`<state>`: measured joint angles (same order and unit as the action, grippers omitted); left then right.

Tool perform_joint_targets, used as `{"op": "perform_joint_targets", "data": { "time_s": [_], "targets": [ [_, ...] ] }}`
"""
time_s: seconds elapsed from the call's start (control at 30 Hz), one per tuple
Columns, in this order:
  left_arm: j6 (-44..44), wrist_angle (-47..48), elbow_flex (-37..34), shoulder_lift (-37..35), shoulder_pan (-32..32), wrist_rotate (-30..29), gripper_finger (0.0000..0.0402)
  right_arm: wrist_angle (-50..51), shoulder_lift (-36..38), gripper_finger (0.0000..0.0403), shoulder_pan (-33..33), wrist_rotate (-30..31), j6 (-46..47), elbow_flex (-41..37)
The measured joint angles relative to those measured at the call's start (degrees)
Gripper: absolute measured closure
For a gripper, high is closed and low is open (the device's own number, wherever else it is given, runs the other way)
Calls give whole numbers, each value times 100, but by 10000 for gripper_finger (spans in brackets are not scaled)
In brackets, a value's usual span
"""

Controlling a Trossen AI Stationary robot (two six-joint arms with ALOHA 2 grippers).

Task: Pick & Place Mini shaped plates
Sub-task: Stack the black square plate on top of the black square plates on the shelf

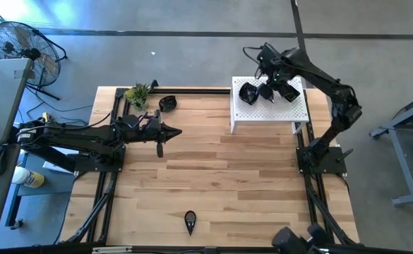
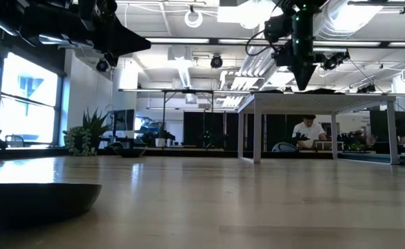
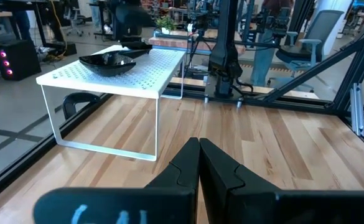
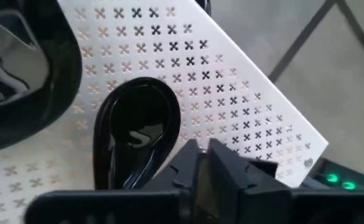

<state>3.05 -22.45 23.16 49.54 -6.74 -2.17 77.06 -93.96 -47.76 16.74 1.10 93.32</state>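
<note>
Your right gripper (image 4: 201, 155), fingers nearly closed at lower centre, could nudge the teardrop plate (image 4: 135, 140) off the platform (image 4: 244, 93); left gripper (image 3: 199, 163) shut

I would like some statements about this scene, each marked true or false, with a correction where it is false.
1. The white perforated metal platform carries glossy black dishes. True: a larger black dish and a teardrop-shaped black dish lie on it.
2. The right gripper hangs over the bare wooden table. False: it is above the platform.
3. The left gripper is shut and empty. True.
4. The small green plant stands on the platform. False: it stands at the table's far edge, on the left arm's side.
5. A small black dish lies alone near the table's near edge. True.
</note>
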Motion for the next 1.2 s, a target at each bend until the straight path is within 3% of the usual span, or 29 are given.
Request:
{"op": "perform_joint_targets", "data": {
  "time_s": [0.13,0.43,0.73,1.2],
  "targets": [
    [0,6,0,0,0,0,396,-115,-118,399,23,85,-115,0],
    [-1,12,0,0,0,0,396,14,-119,400,-66,-240,-153,-8],
    [0,41,0,0,0,1,396,663,-108,402,-98,118,-118,-37],
    [0,36,0,0,0,0,396,781,517,400,-171,217,-102,-39]
  ]
}}
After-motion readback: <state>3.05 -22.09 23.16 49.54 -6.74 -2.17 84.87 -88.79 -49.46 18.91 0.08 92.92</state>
